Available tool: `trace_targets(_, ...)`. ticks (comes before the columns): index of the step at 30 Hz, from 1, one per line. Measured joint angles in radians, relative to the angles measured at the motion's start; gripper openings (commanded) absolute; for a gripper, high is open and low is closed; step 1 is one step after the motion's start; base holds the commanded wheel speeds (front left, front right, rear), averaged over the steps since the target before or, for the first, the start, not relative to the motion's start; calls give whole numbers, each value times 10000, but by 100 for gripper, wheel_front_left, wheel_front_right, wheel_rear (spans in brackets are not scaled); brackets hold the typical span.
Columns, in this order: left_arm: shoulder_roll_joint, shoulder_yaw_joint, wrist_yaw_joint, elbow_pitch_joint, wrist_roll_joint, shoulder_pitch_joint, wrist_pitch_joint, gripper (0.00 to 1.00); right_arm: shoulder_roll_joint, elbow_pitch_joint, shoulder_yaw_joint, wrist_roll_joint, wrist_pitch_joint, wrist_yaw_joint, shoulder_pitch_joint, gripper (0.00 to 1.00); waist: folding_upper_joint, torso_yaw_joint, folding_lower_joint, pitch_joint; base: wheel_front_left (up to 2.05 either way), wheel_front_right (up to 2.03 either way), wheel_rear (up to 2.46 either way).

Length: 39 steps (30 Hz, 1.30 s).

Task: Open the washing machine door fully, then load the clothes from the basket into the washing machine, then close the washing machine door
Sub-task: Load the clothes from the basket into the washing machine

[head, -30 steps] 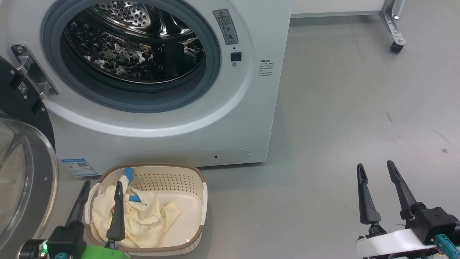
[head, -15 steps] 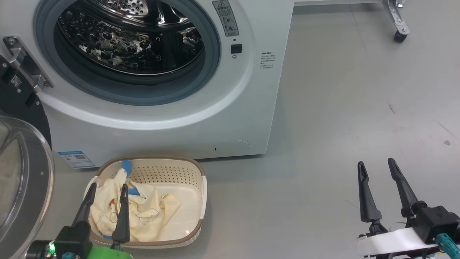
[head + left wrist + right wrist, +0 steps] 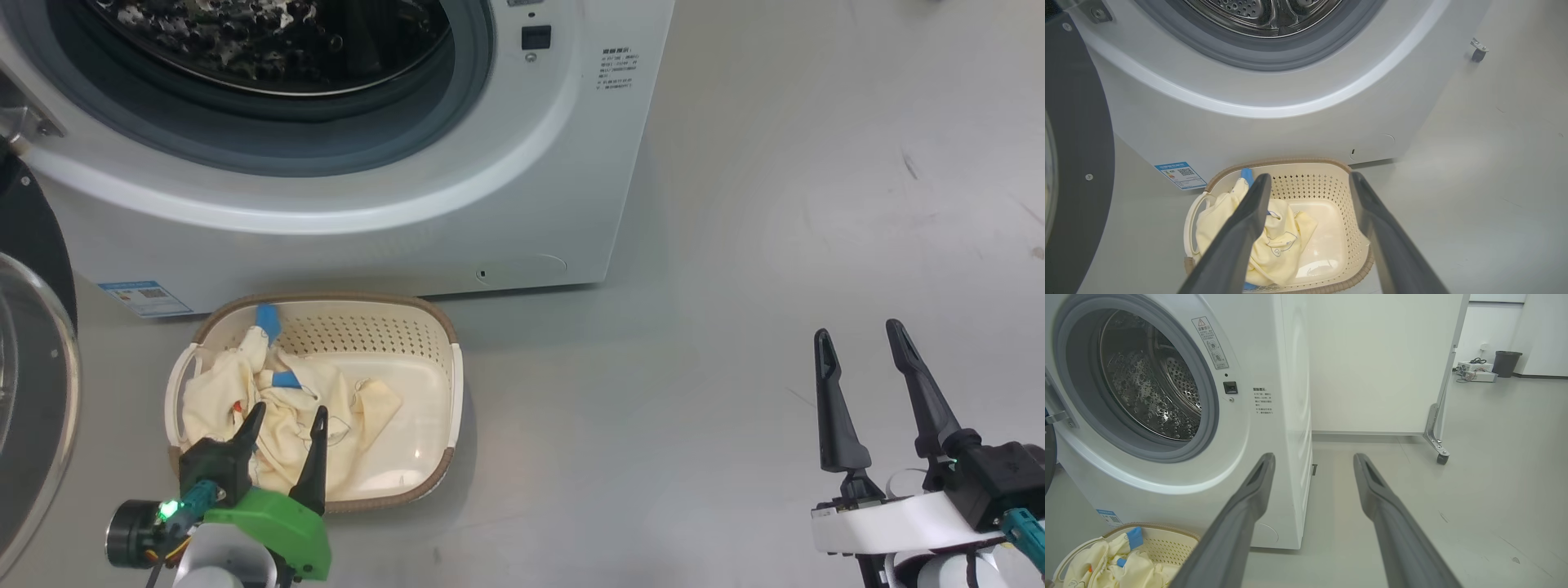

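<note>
The white washing machine fills the upper left of the head view, its steel drum exposed. Its door hangs swung open at the far left, black ring and glass bowl showing. On the floor before the machine sits the cream basket holding pale yellow clothes with blue parts. My left gripper hovers open over the basket's near edge, fingertips above the clothes, holding nothing. In the left wrist view the clothes lie between and below the fingers. My right gripper stands open over bare floor at the lower right.
Grey floor stretches to the right of the machine. A white panel on a caster foot stands behind on the right. A dark bin and boxes sit far back.
The head camera has tilted down, so the machine and basket sit higher in view. My left gripper has moved down over the basket's near edge, above the clothes. The right gripper has sunk slightly.
</note>
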Motion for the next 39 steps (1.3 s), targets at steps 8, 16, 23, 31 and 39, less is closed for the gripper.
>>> trace_targets(8,-36,-94,0,1937,-35,-1536,926,100,-23,-299,84,-42,0,86,-500,100,0,-211,0,1196,0,0,0)
trace_targets(16,-50,-58,102,3273,67,-3018,1666,100,-25,-458,196,-4,0,180,-841,100,0,-589,0,2293,0,0,0)
trace_targets(23,88,828,472,3900,-290,-3934,1871,100,-23,-660,247,81,0,217,-1117,100,0,-935,0,3124,0,0,0)
trace_targets(31,794,1243,890,4544,-405,-5034,2282,100,-21,-872,291,284,0,259,-1504,100,0,-1409,1,4261,0,0,0)
trace_targets(39,2010,863,1085,5122,477,-6160,3185,100,-23,-1206,541,784,0,267,-2122,100,0,-1825,1,5576,0,0,0)
